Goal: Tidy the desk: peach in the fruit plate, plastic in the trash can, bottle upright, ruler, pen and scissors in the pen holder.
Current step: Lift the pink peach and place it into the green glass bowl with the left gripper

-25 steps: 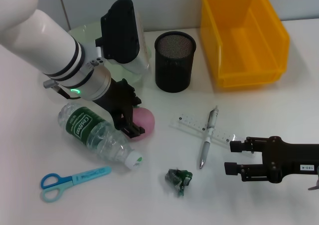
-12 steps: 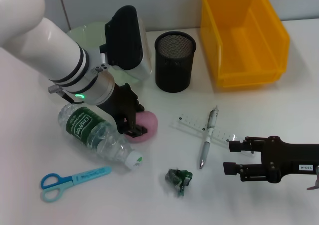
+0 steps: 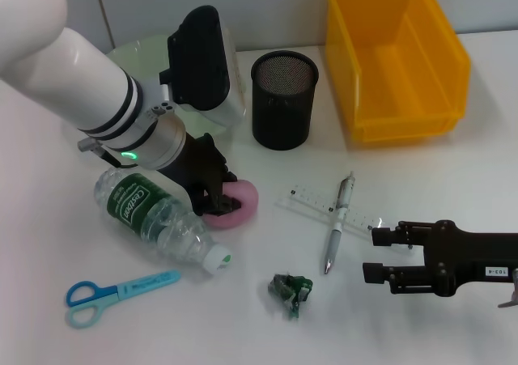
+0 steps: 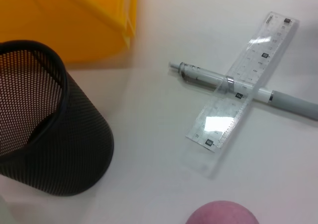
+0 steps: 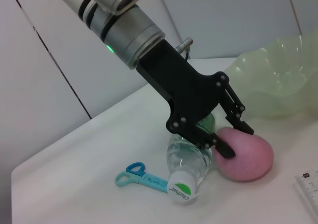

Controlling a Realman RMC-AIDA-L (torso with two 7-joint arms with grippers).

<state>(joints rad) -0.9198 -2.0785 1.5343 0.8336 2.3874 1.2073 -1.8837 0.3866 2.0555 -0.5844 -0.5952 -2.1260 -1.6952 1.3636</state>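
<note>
The pink peach (image 3: 241,204) lies on the white desk (image 3: 243,333) beside the toppled bottle (image 3: 154,213). My left gripper (image 3: 217,201) is down at the peach's bottle side, closing, its fingertips (image 5: 226,151) touching the fruit (image 5: 251,154). The pale green fruit plate (image 3: 133,53) is half hidden behind that arm. The clear ruler (image 3: 312,198) lies crossed over the pen (image 3: 337,227). Scissors (image 3: 121,290) lie front left, and a crumpled plastic scrap (image 3: 291,288) lies front centre. My right gripper (image 3: 376,256) rests open at front right, holding nothing.
The black mesh pen holder (image 3: 283,98) stands at the back centre, with the yellow trash can (image 3: 453,65) to its right. The left wrist view shows the pen holder (image 4: 49,134), ruler (image 4: 243,95), pen (image 4: 293,102) and the peach's top (image 4: 223,215).
My left gripper has closed further on the peach, and the peach has shifted slightly right. The right arm has stayed put.
</note>
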